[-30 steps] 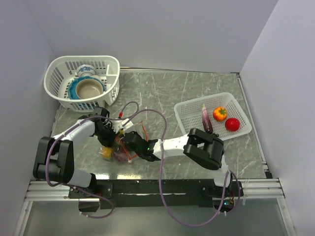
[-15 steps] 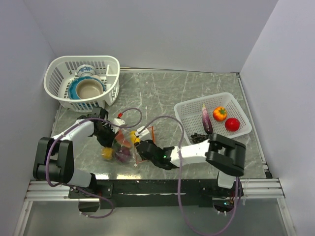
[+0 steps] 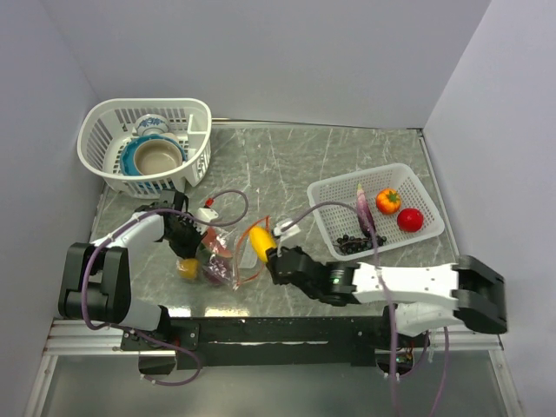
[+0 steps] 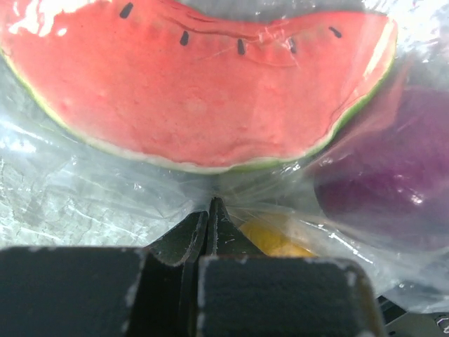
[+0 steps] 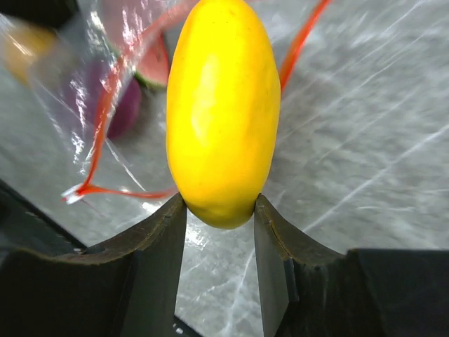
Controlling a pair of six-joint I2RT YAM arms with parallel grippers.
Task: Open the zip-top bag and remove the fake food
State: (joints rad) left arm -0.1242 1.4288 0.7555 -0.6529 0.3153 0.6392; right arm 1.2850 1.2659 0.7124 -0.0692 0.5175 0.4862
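The clear zip-top bag (image 3: 222,261) with its orange-red zip strip (image 3: 252,265) lies open on the table at the near left. Inside it I see a watermelon slice (image 4: 203,98), a purple piece (image 4: 393,175) and a small yellow piece (image 4: 277,239). My left gripper (image 3: 189,246) is shut, pinching the bag's plastic (image 4: 105,203). My right gripper (image 3: 271,259) is shut on a long yellow fruit (image 3: 259,242), held just right of the bag's mouth; it also shows in the right wrist view (image 5: 221,105).
A white basket (image 3: 408,178) at the right holds an eggplant (image 3: 363,208), an orange vegetable with a green stem (image 3: 387,201), a tomato (image 3: 409,219) and dark grapes (image 3: 352,245). Another white basket (image 3: 195,113) at the far left holds blue-and-white bowls (image 3: 156,158).
My right gripper has drawn back to the right out of the bag with the yellow fruit in it. The right arm has stretched out to the right. The left gripper has stayed on the bag.
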